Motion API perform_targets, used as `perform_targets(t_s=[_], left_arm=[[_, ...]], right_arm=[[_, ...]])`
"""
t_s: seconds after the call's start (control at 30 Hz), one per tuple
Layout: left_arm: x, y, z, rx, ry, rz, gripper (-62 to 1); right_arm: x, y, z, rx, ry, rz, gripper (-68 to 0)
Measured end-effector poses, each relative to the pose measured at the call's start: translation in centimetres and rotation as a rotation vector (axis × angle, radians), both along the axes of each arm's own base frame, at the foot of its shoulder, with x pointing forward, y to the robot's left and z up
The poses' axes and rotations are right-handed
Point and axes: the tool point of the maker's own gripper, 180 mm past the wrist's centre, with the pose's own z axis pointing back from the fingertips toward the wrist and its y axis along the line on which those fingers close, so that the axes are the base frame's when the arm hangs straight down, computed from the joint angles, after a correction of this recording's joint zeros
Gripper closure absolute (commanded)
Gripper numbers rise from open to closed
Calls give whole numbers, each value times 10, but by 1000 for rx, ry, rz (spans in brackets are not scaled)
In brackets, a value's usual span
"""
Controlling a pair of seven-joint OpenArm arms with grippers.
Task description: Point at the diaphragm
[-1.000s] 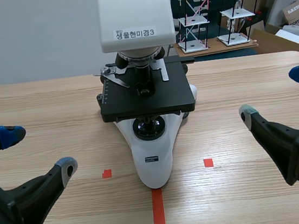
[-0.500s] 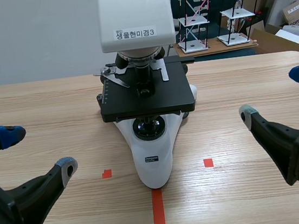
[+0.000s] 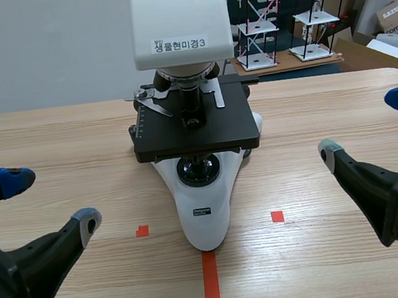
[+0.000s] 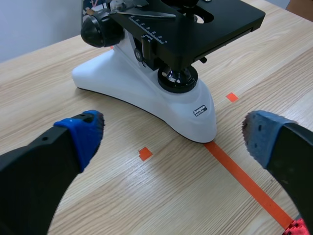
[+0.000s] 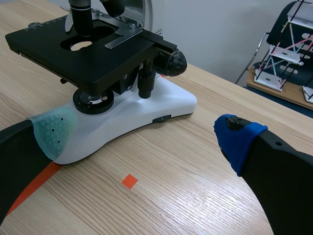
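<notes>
- Wooden tabletop point(image 3: 52, 138) runs back to a pale wall. Past its far right corner stand wire shelf models point(image 3: 270, 17) and a cardboard box point(image 3: 396, 12).
- The microscope point(image 3: 201, 192) stands at the middle of the tabletop. Its white foot points toward the near edge, and its white head carries a label.
- The foot's tip rests on the end of an orange-red tape line point(image 3: 211, 285) that runs to the near edge, with a small tape square point(image 3: 142, 231) at either side.
- The black stage point(image 3: 195, 128) lies level over the foot, with a slide clip on top.
- The diaphragm point(image 4: 182, 67) sits under the stage, straight above the round lamp lens point(image 3: 198, 169) on the foot. The stage's shadow hides most of it.
- My left gripper point(image 3: 49, 201) hangs near the near left corner with its fingers spread wide and nothing between them. It is well apart from the microscope.
- My right gripper point(image 3: 367, 125) is by the right edge, likewise spread wide and holding nothing, and it is clear of the foot.
- Neither gripper touches the microscope or points under the stage.
</notes>
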Motion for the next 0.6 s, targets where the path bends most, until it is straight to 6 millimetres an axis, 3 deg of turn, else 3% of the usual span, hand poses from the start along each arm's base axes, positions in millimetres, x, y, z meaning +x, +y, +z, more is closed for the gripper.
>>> perform_targets(t_s=[0.1, 0.17, 0.37, 0.6], left_arm=[[0, 2, -2, -3, 1, 6, -244], [0, 5, -6, -7, 7, 17, -141], [1, 17, -14, -45, -5, 61, -30], [-1, 45, -21, -104, -95, 131, -30]], right_arm=[[0, 0, 0, 0, 0, 0, -621], [0, 0, 0, 0, 0, 0, -621], [0, 0, 0, 0, 0, 0, -621], [0, 0, 0, 0, 0, 0, -621]])
